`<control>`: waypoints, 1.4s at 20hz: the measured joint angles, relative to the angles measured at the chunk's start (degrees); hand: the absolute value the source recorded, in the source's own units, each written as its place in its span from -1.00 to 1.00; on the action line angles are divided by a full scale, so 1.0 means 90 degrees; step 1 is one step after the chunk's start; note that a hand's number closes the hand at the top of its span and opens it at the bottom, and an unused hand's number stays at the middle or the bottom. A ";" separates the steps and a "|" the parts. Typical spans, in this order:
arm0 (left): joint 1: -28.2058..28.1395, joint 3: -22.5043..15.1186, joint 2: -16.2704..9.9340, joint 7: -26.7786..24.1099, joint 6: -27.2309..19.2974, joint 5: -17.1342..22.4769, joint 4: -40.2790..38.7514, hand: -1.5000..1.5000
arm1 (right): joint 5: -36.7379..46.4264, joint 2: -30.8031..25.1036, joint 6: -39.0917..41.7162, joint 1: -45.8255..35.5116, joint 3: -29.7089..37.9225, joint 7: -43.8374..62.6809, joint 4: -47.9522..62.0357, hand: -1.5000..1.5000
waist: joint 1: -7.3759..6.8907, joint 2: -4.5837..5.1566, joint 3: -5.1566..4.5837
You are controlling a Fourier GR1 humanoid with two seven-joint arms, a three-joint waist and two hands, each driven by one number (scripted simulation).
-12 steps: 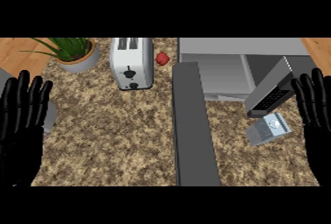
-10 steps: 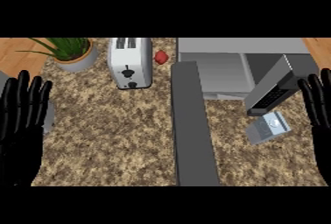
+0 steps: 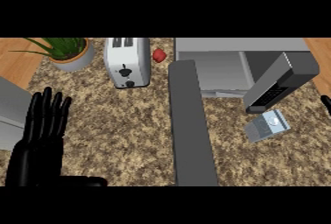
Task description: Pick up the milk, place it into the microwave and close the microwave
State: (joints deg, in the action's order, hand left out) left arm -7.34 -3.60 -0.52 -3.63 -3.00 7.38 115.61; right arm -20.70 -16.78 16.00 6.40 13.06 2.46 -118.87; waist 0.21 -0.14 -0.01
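1. At the lower left of the frame the left hand (image 3: 44, 127) rests over the speckled counter (image 3: 129, 131), fingers straight and released, holding nothing; its place near the edge suggests it is parked clear of the work.
2. Only a dark sliver of the right hand (image 3: 327, 104) shows at the right edge; whether its fingers are spread or curled cannot be told.
3. The milk (image 3: 268, 125), a small grey carton, lies tilted at centre right, just below the microwave's keypad panel and untouched; the pick-up looks not yet begun.
4. The microwave (image 3: 220, 70) at upper centre right stands with its door swung out, cavity ready to take the carton.
5. A toaster (image 3: 127, 61), a potted plant (image 3: 68, 51) and a small red object (image 3: 159, 54) line the top, well apart from the milk.
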 measured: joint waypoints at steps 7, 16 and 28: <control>-0.0893 -0.0501 0.0046 -0.0628 0.0003 0.0192 0.0017 -1.00 | -0.0103 0.0109 0.0513 0.0408 0.0275 -0.0150 0.0301 -1.00 | -0.0023 0.0006 0.0001; -0.1873 -0.0763 -0.0077 -0.1413 0.0300 0.0363 0.0052 -1.00 | 0.0214 0.0326 0.0934 0.0411 0.0483 -0.0613 0.1255 -1.00 | -0.0046 0.0009 0.0001; -0.2695 -0.0888 -0.0174 -0.2149 0.0603 0.0406 0.0056 -1.00 | 0.1594 0.0696 0.0668 -0.0239 0.0500 -0.2364 0.3696 -1.00 | -0.0076 0.0015 0.0003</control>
State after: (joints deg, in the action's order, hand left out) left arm -31.59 -11.60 -2.09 -22.97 2.43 11.03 116.11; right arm -6.35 -10.52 22.02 4.25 17.56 -18.82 -85.61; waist -0.47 -0.01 0.01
